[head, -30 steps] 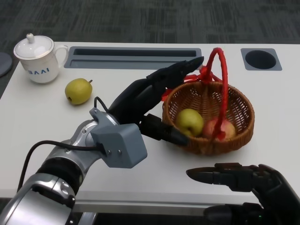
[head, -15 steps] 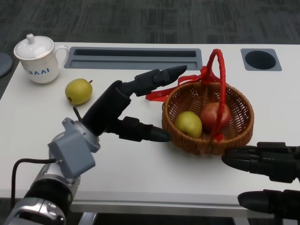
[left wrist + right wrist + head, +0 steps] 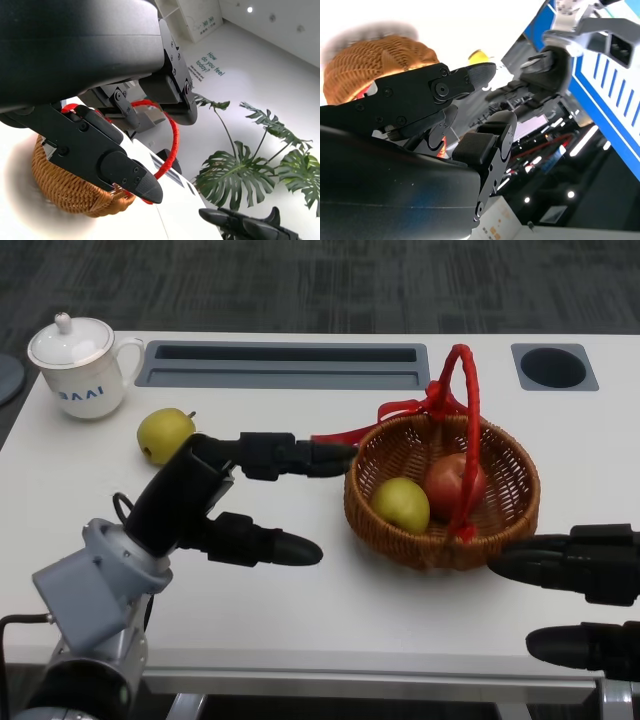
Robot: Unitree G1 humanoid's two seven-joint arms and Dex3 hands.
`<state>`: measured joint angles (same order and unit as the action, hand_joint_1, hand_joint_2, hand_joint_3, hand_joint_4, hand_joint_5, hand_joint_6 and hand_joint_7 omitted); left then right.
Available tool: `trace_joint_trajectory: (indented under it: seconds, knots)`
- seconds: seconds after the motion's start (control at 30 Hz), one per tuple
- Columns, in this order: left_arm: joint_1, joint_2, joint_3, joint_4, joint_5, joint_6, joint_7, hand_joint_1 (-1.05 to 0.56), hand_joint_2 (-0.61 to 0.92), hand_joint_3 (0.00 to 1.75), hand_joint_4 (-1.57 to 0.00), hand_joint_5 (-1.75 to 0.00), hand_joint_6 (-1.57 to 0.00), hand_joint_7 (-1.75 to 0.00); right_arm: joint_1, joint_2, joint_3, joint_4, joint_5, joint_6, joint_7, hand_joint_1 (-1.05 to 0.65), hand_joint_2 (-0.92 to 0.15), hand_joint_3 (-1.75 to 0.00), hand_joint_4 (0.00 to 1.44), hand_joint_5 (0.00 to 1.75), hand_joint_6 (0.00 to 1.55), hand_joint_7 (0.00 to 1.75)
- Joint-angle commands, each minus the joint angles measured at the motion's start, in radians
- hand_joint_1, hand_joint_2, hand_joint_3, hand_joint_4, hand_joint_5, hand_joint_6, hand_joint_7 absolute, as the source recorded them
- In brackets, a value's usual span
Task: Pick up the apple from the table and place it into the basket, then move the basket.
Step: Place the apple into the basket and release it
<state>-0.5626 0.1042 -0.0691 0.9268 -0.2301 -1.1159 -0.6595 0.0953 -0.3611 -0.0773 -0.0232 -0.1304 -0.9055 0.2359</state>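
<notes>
Beside the basket [image 3: 520, 502], the left hand [image 3: 215, 495] has withdrawn, empty.

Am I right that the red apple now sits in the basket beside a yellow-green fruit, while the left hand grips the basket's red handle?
Not quite. The head view shows the left hand open beside the basket, holding nothing; the red handle stands free. The red apple does sit beside the yellow-green fruit.

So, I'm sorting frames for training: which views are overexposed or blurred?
Head view: evenly lit, sharp. Left wrist view: tabletop blown out white around the woven wicker basket. Right wrist view: sky-bright glare above the basket, the black left hand soft.
</notes>
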Motion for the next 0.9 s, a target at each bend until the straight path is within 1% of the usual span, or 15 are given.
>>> trace_joint_trajectory:
  seconds: [0.03,0.23,0.43,0.6,0.83,0.9]
  knots:
    - [0.03,0.037,0.026,-0.04,-0.045,0.02,-0.053,-0.4,0.68,0.0,-0.98,-0.14,-0.9,-0.09,-0.041,-0.038,-0.027,0.021,-0.004,0.008,-0.005,-0.48,-0.86,0.0,0.93,0.0,0.85,0.0]
    - [0.077,0.069,0.052,-0.107,-0.077,0.072,-0.105,-0.43,0.69,0.0,-1.03,-0.13,-0.95,-0.08,-0.104,-0.079,-0.055,0.048,-0.047,0.022,-0.015,-0.48,-0.79,0.0,0.92,0.0,0.84,0.0]
    - [0.097,0.078,0.078,-0.12,-0.104,0.087,-0.138,-0.39,0.67,0.0,-1.04,-0.1,-0.96,-0.06,-0.149,-0.122,-0.049,0.071,-0.032,0.054,0.003,-0.48,-0.72,0.0,0.86,0.0,0.81,0.0]
    - [0.099,0.075,0.099,-0.121,-0.096,0.081,-0.131,-0.4,0.67,0.0,-1.06,-0.1,-0.98,-0.05,-0.215,-0.151,-0.036,0.156,-0.074,0.031,-0.007,-0.51,-0.72,0.0,0.84,0.0,0.8,0.0]
    - [0.104,0.07,0.112,-0.123,-0.089,0.079,-0.133,-0.39,0.66,0.0,-1.07,-0.08,-0.99,-0.04,-0.319,-0.155,0.001,0.303,-0.15,-0.018,-0.036,-0.53,-0.73,0.0,0.84,0.0,0.8,0.0]
    - [0.106,0.069,0.114,-0.125,-0.088,0.078,-0.132,-0.39,0.66,0.0,-1.07,-0.08,-0.99,-0.04,-0.362,-0.161,0.018,0.367,-0.183,-0.02,-0.047,-0.54,-0.75,-0.01,0.83,0.0,0.79,0.0]
